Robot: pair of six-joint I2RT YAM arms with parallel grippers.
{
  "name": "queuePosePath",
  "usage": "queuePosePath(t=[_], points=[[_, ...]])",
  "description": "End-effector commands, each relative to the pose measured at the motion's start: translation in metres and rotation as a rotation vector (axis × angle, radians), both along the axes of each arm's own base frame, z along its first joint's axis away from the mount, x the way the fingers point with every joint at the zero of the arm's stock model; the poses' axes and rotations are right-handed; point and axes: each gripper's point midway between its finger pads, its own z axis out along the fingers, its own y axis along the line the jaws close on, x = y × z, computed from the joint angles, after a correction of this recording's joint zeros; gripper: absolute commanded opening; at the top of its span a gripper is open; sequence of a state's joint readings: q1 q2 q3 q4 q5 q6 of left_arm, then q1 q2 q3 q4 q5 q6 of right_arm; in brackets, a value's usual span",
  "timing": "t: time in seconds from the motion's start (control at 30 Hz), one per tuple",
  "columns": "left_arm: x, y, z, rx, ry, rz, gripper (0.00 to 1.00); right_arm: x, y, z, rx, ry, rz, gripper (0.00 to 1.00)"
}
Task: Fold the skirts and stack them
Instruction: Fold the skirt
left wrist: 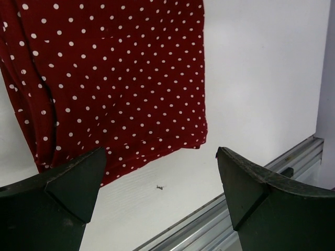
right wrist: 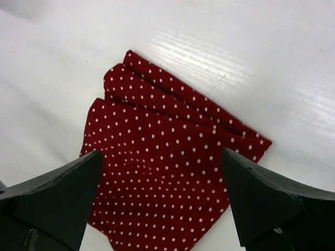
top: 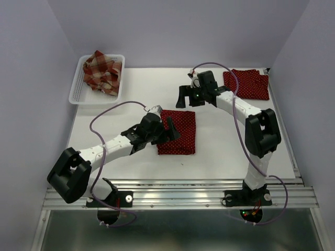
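Both the left hand (top: 170,129) and right hand (top: 186,99) hang wide and empty over the folded centre skirt (top: 180,137), which likely next wants pinching and stacking on the upper-right skirt (top: 246,83); the plaid skirt (top: 102,72) lies upper left.

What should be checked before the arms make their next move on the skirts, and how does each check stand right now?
1. Left fingers open and empty: ok.
2. Right fingers open and empty: ok.
3. Centre dotted skirt folded flat on the table: ok.
4. Dotted skirts stacked: not ok; the second dotted skirt lies apart at the far right.
5. Plaid skirt folded: not ok; it sits crumpled in the basket.
6. Left fingers clear of the centre skirt's cloth: ok.
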State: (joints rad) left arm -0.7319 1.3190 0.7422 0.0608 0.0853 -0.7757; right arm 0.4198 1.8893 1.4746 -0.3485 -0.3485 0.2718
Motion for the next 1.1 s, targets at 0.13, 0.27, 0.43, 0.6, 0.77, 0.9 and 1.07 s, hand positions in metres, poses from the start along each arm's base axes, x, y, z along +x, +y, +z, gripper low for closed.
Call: queuePosePath(t=[0.13,0.27,0.43,0.6,0.77,0.9,1.07], points=[[0.003,0.0,-0.034,0.048,0.051,0.018,0.99,0.024,0.013,0.003,-0.048,-0.098,0.161,1.0],[0.003,0.006,-0.051,0.101,0.088,0.038,0.99,0.03,0.013,0.0,-0.06,-0.096,0.151,1.0],[0.003,0.015,-0.059,0.137,0.103,0.069,0.99,0.03,0.012,0.001,-0.063,-0.104,0.156,1.0],[0.015,0.007,-0.033,0.128,0.045,0.045,0.99,0.027,0.017,-0.006,-0.061,-0.102,0.22,1.0],[0.034,0.007,0.038,0.095,-0.105,0.067,0.99,0.035,0.02,-0.014,-0.089,-0.108,0.268,1.0],[0.038,0.034,0.072,0.145,-0.182,0.161,0.99,0.038,0.015,-0.032,-0.14,-0.093,0.288,1.0],[0.035,0.079,0.081,0.189,-0.21,0.294,0.99,0.019,0.024,-0.047,-0.167,-0.096,0.444,1.0]])
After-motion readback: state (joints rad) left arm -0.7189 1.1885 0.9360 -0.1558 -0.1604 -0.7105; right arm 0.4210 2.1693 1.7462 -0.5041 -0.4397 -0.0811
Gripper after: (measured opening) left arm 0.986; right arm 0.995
